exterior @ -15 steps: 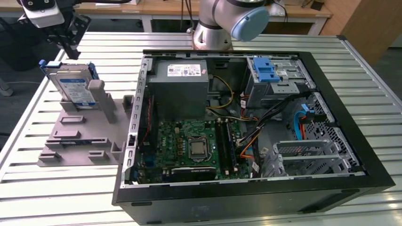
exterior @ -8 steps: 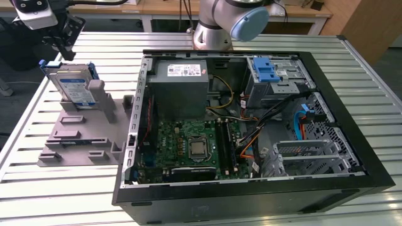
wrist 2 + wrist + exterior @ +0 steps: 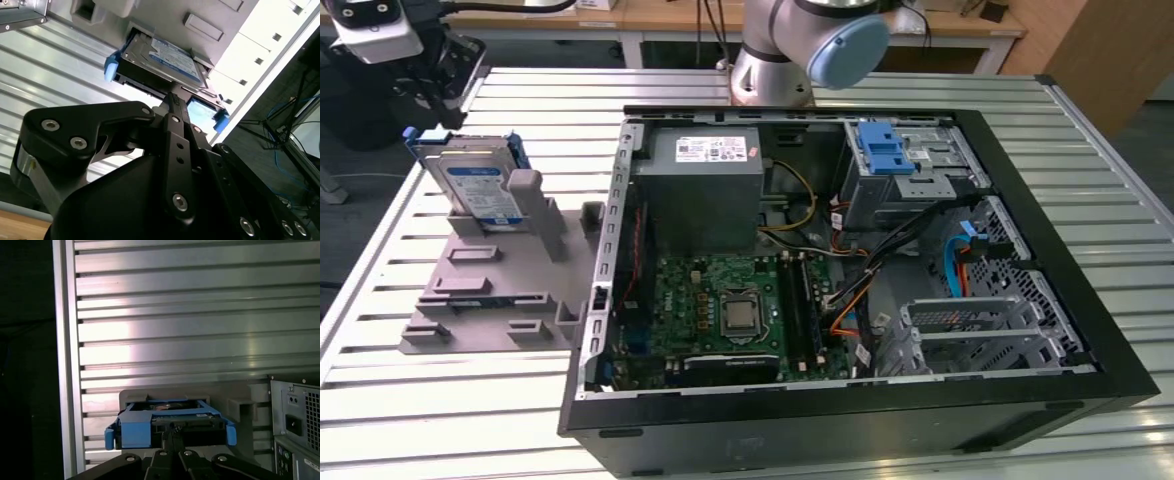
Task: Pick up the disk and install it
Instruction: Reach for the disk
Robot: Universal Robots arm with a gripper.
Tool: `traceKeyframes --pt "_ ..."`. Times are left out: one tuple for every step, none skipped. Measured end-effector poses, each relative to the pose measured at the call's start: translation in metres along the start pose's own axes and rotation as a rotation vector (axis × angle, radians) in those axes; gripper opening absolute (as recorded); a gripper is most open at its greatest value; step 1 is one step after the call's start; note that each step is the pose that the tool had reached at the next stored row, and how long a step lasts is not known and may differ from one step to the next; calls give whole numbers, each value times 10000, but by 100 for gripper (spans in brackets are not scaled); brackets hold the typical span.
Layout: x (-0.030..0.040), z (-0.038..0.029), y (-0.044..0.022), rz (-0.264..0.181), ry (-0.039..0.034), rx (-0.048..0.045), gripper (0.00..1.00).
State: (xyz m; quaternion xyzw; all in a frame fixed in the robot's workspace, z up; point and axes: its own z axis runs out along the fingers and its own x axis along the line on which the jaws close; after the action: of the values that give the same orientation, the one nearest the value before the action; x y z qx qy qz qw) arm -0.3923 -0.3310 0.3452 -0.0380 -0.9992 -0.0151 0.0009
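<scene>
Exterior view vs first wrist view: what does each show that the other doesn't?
Exterior view: open black computer case with green motherboard, grey power-supply box. First wrist view: case's rear power socket; black claw at the edge of the silver-grey, blue-framed disk. Shared: that disk upright in a grey holder on the slatted metal table.

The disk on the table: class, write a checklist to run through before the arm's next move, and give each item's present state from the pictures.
1. Disk stands upright in the grey holder: ok.
2. Blue carrier frames the disk: ok.
3. Gripper is centred at the disk's edge, in both wrist views: ok.
4. Gripper has hold of the disk: no.
5. Computer case lies open: ok.
6. A bay in the case is free for the disk: cannot tell.
</scene>
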Motion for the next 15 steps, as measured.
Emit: traceKeyframes --pt "20 3 3 0 -1 0 11" --pt "42 6 7 0 -1 0 11" --pt "62 8 10 -1 -1 0 11" --pt "82 10 13 -1 -1 1 11" --pt "102 13 15 -1 -1 1 11" --pt "121 15 17 0 0 2 11" --pt "139 17 19 0 -1 1 11" --pt "155 19 19 0 0 2 11" --pt "171 20 19 0 -1 1 11" --pt "184 21 19 0 0 2 11" --pt "197 21 19 0 1 3 11" --pt "210 22 19 0 0 2 11" --pt "223 22 17 0 0 2 11" --pt "236 22 16 0 0 2 11" --pt "246 22 16 0 -2 2 11"
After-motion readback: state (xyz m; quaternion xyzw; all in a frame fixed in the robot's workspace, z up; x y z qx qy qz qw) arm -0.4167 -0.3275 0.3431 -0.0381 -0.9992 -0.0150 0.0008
